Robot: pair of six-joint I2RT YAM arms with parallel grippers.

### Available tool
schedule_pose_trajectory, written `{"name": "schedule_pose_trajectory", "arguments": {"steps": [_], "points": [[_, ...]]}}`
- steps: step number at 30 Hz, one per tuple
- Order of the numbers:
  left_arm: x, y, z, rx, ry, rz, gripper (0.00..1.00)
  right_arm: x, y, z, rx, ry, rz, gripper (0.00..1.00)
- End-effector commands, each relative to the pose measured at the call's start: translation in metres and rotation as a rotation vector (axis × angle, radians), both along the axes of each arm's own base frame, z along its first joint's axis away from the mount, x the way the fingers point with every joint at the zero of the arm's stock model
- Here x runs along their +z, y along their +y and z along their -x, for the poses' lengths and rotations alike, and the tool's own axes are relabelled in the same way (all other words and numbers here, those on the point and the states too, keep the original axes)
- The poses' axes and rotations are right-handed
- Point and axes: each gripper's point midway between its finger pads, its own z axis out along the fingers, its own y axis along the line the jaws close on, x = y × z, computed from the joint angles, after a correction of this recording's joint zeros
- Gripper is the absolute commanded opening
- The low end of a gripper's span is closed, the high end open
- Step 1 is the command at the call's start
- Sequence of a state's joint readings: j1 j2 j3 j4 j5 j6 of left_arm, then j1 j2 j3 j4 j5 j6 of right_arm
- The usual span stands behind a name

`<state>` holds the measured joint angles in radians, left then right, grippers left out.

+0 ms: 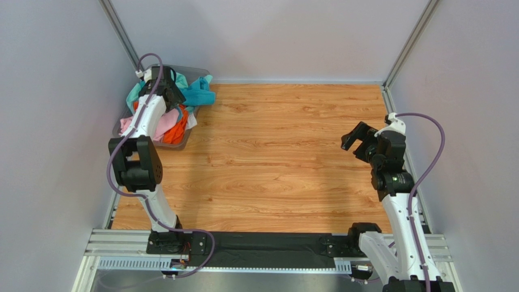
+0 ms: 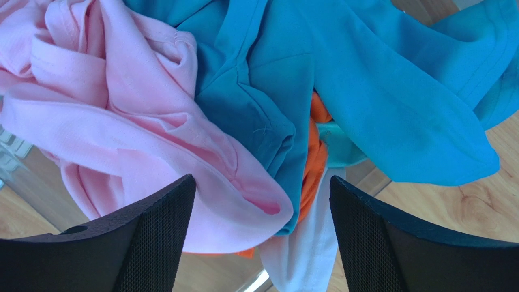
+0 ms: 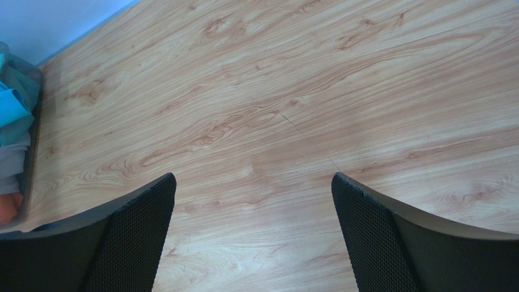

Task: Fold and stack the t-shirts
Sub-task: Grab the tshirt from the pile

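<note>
The left gripper (image 2: 262, 194) is hovering, jaws spread, directly above the shirts (image 2: 243, 109), which are lying heaped in the bin (image 1: 173, 145) at the table's (image 3: 304, 91) far left corner. The right gripper (image 3: 253, 201), likewise spread and holding nothing, is hanging well apart.

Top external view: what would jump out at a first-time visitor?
A bright heap of t-shirts, teal, pink, orange and white, spills from a grey bin in the far left corner of the wooden table. The left gripper hangs open right above it, while the right gripper hovers open over bare wood.
</note>
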<state>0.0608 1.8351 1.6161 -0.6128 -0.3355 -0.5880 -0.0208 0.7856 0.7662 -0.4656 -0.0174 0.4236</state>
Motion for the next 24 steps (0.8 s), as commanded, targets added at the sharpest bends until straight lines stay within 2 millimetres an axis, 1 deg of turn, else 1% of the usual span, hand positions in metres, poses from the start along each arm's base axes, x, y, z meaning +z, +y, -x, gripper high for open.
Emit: {"name": "schedule_pose_trajectory", "arguments": {"steps": [1,2,3,4,5,6,8,9,11,12,13,15,16,17,18,20,21,23,24], "points": [[0.008,0.008,-0.007,-0.01,0.013,-0.043,0.86,0.003,-0.003,-0.007,-0.002,-0.023,0.02,1.0],[0.006,0.009,-0.007,-0.008,0.02,-0.045,0.82,0.002,-0.003,-0.007,0.0,-0.02,0.02,1.0],[0.005,0.007,-0.007,-0.016,0.024,-0.044,0.75,0.001,-0.003,-0.007,0.0,-0.017,0.021,1.0],[0.003,0.007,-0.005,-0.014,0.032,-0.044,0.62,0.0,-0.003,-0.008,-0.001,-0.012,0.023,1.0],[0.002,0.008,-0.004,-0.009,0.036,-0.045,0.54,-0.001,-0.004,-0.008,-0.003,-0.009,0.025,1.0],[0.002,0.007,-0.002,-0.007,0.039,-0.043,0.39,-0.002,-0.004,-0.007,-0.002,-0.005,0.027,1.0],[0.004,0.008,0.003,-0.003,0.036,-0.041,0.2,-0.002,-0.004,-0.007,-0.007,-0.005,0.028,1.0],[0.006,0.007,0.005,-0.003,0.034,-0.041,0.0,-0.001,-0.004,-0.006,-0.006,-0.006,0.029,1.0],[0.015,0.009,0.012,0.007,0.018,-0.05,0.0,-0.001,-0.004,-0.005,-0.007,-0.008,0.028,1.0],[0.016,0.009,0.015,0.007,0.018,-0.055,0.0,-0.002,-0.004,-0.005,-0.007,-0.008,0.027,1.0],[0.027,0.009,0.019,0.008,-0.004,-0.06,0.0,-0.002,-0.004,-0.004,-0.007,-0.009,0.028,1.0],[0.033,0.009,0.027,0.012,-0.019,-0.06,0.0,-0.002,-0.004,-0.004,-0.007,-0.009,0.027,1.0],[0.051,0.008,0.034,0.015,-0.058,-0.061,0.0,-0.002,-0.004,-0.003,-0.007,-0.011,0.028,1.0],[0.054,0.008,0.039,0.017,-0.068,-0.061,0.0,-0.001,-0.003,-0.003,-0.002,-0.014,0.024,1.0],[0.074,0.009,0.047,0.022,-0.117,-0.064,0.0,0.0,-0.003,-0.002,-0.001,-0.017,0.024,1.0],[0.096,0.008,0.057,0.025,-0.17,-0.068,0.0,0.002,-0.002,-0.001,0.006,-0.025,0.02,1.0],[0.116,0.008,0.068,0.026,-0.222,-0.071,0.0,0.004,-0.001,0.0,0.007,-0.031,0.018,1.0],[0.143,0.004,0.075,0.011,-0.307,-0.069,0.0,0.004,0.0,0.002,0.011,-0.036,0.016,1.0],[0.166,0.002,0.084,0.002,-0.372,-0.074,0.0,0.005,-0.001,0.003,0.009,-0.042,0.016,1.0]]}}
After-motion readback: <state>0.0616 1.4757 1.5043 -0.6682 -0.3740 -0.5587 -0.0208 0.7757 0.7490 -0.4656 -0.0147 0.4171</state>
